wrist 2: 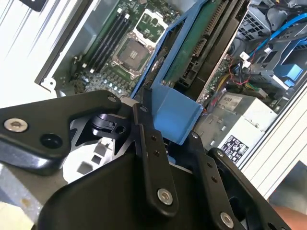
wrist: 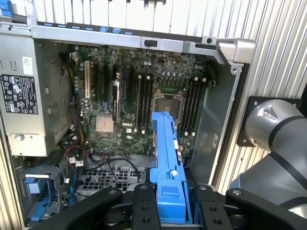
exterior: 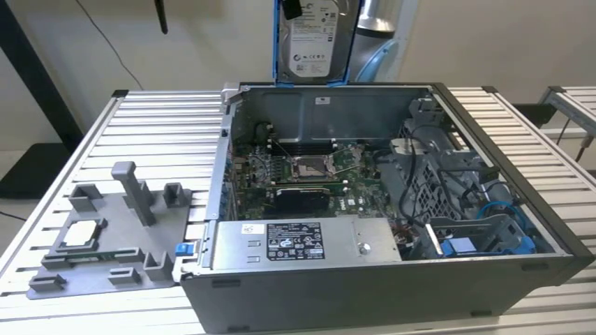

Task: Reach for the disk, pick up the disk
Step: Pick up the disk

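Upright disk (exterior: 313,49) hung above open computer case (exterior: 373,300), clear of motherboard (wrist: 129,96); jaws pinched its blue bracket (wrist 2: 177,112) edgewise for firm hold.

Blind spots from my seat right now. In the exterior view the disk (exterior: 315,42) hangs above the computer case (exterior: 373,293). The top edge chops off its upper part, plus most of the arm (exterior: 375,28) behind it.

In the first wrist view the disk sits edge-on over the case, so its label face is hidden. It also covers a strip of the motherboard (wrist: 120,110), and its end between the pincer (wrist: 170,201) fingers stops just inside the bottom edge.

Sticker print on the metal box (exterior: 373,237) inside the case: too small to read. And the table (exterior: 158,118) around the case is cropped too.
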`<state>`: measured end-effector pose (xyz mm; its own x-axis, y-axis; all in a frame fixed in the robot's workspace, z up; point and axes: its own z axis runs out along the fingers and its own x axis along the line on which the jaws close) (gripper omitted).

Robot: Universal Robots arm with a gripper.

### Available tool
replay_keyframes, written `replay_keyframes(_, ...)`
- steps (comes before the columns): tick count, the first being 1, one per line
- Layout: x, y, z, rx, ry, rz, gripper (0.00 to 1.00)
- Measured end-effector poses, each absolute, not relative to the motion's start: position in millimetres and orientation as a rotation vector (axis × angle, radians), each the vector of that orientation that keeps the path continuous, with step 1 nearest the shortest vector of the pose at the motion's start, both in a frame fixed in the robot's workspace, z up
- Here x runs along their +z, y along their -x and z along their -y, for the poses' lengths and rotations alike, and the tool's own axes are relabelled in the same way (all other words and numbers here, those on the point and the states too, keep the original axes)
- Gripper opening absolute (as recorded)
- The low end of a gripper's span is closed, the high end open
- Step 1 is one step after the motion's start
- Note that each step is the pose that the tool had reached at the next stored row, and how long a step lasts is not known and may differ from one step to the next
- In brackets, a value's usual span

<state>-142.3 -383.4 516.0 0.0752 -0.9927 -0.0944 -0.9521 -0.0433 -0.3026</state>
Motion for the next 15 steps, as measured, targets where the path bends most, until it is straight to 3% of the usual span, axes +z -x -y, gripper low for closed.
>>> replay_keyframes(15,513,134,397,-0.218,2.065,-1.941,0.0)
